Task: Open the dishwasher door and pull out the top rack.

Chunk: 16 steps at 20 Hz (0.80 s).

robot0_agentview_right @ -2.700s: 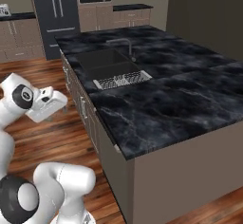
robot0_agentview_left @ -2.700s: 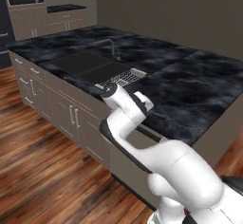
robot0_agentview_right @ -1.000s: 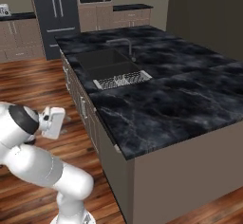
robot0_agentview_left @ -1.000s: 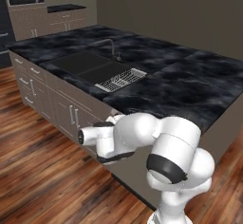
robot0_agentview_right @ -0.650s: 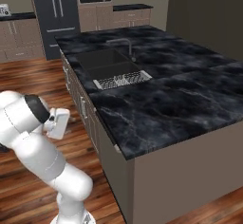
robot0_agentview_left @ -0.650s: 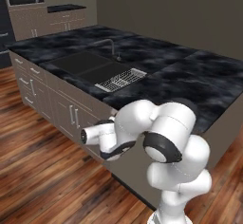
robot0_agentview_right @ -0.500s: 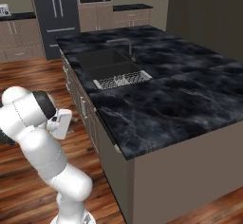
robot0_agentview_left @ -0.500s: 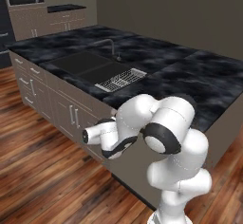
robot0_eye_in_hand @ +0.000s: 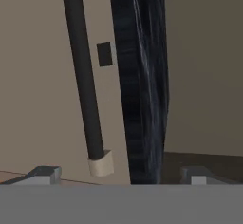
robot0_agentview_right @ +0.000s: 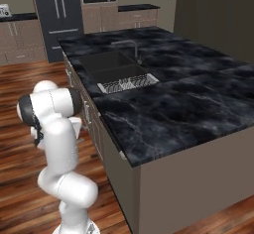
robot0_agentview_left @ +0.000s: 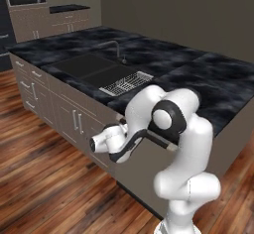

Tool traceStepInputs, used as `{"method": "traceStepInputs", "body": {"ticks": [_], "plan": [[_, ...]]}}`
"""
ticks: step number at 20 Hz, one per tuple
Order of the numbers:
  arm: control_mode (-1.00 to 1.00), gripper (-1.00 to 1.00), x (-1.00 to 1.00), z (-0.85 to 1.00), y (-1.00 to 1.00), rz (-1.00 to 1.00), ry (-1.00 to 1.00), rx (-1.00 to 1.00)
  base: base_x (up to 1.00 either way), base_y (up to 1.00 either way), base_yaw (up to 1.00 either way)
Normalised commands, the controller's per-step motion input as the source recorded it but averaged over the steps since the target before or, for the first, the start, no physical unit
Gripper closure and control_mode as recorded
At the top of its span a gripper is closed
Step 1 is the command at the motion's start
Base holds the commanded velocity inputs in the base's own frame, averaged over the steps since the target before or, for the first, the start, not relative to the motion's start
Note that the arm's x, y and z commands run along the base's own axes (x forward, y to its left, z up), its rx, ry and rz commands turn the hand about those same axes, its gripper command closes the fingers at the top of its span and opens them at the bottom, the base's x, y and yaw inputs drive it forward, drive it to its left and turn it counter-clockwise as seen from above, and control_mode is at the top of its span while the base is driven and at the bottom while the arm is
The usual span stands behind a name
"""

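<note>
Below the marbled black table, on its front face, the dishwasher door is sitting closed, so the top rack is waiting hidden behind it. The arm is folding low in front of that face, pointing the gripper at the door. Beneath the table's edge, the long dark bar handle is running across the door and ending in a pale mount. The jaws are standing apart still short of the handle, not gripping. The door probably swings heavy and stiff; the rigid bar is the place to grasp.
</note>
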Motion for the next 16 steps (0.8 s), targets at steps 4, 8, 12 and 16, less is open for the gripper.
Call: {"method": "traceStepInputs", "body": {"ticks": [4, 8, 12, 16], "plan": [[-1.0, -1.0, 0.19, -0.22, -0.14, -0.05, -0.03, -0.09, 0.0, 0.0, 0.0], [-1.0, -1.0, 0.21, -0.17, -0.14, -0.05, -0.04, -0.09, 0.0, 0.0, 0.0], [-1.0, -1.0, 0.28, -0.13, -0.13, -0.05, -0.04, -0.07, 0.0, 0.0, 0.0], [-1.0, -1.0, 0.29, -0.12, -0.15, -0.05, -0.02, -0.05, 0.0, 0.0, 0.0]]}}
